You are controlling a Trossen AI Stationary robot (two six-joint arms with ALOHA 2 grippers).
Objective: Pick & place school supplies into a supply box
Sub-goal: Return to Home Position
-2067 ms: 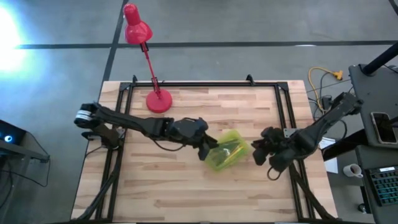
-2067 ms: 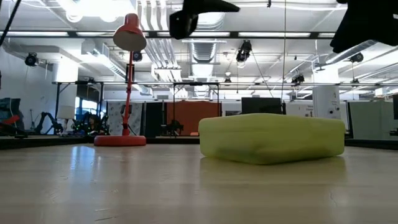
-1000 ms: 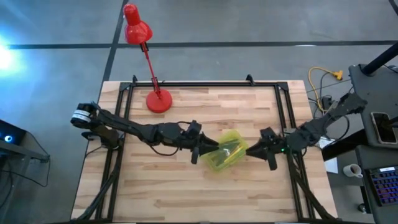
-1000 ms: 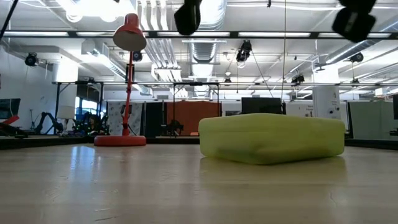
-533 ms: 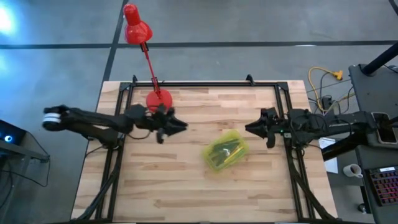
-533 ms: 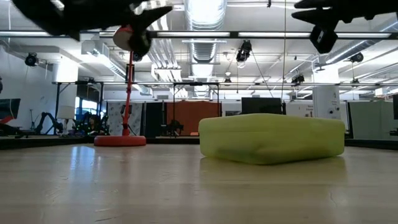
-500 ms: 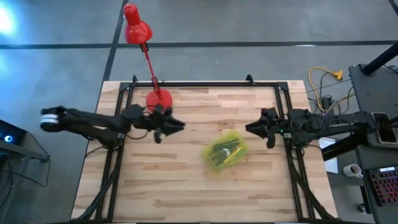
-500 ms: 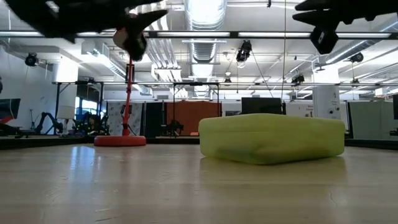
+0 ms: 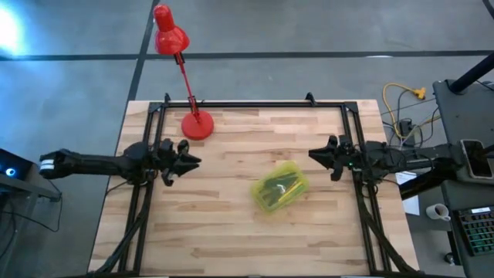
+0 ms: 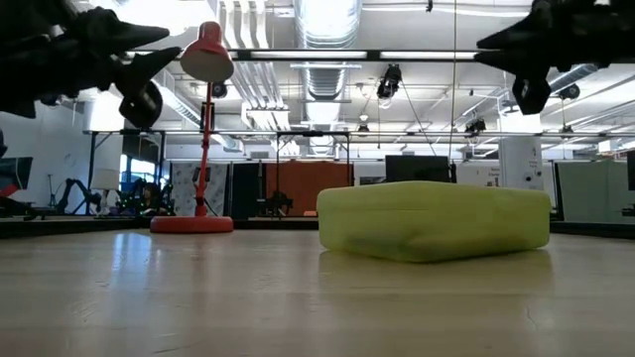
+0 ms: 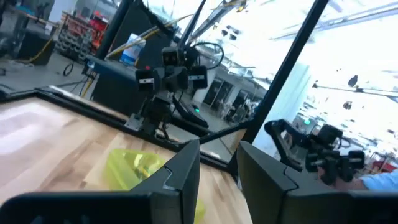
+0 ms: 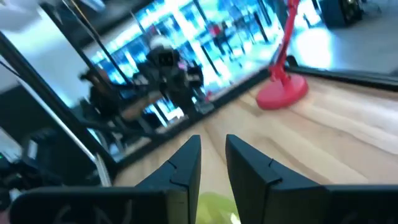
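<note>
The supply box [image 9: 279, 188], translucent yellow-green, lies flat on the wooden table right of centre, also seen low in the low view [image 10: 434, 220]. Thin school supplies [image 9: 282, 183] lie inside it. My left gripper [image 9: 189, 162] hovers near the table's left edge, pointing toward the box [image 11: 134, 171]. Its fingers stand a little apart with nothing between them [image 11: 219, 144]. My right gripper [image 9: 312, 154] hovers near the right edge, pointing left. Its fingers are narrowly apart and empty [image 12: 212, 138]. Both grippers are well clear of the box.
A red desk lamp stands with its base [image 9: 197, 125] at the table's far left, close behind my left gripper; it also shows in the right wrist view [image 12: 281, 93]. A black metal frame [image 9: 255, 103] borders the table. Bare wood lies between the grippers and along the near edge.
My left gripper has drawn back from the box's left end toward the table's left edge. My right gripper has drawn back toward the far side, turning to point level. The box has stayed where it was.
</note>
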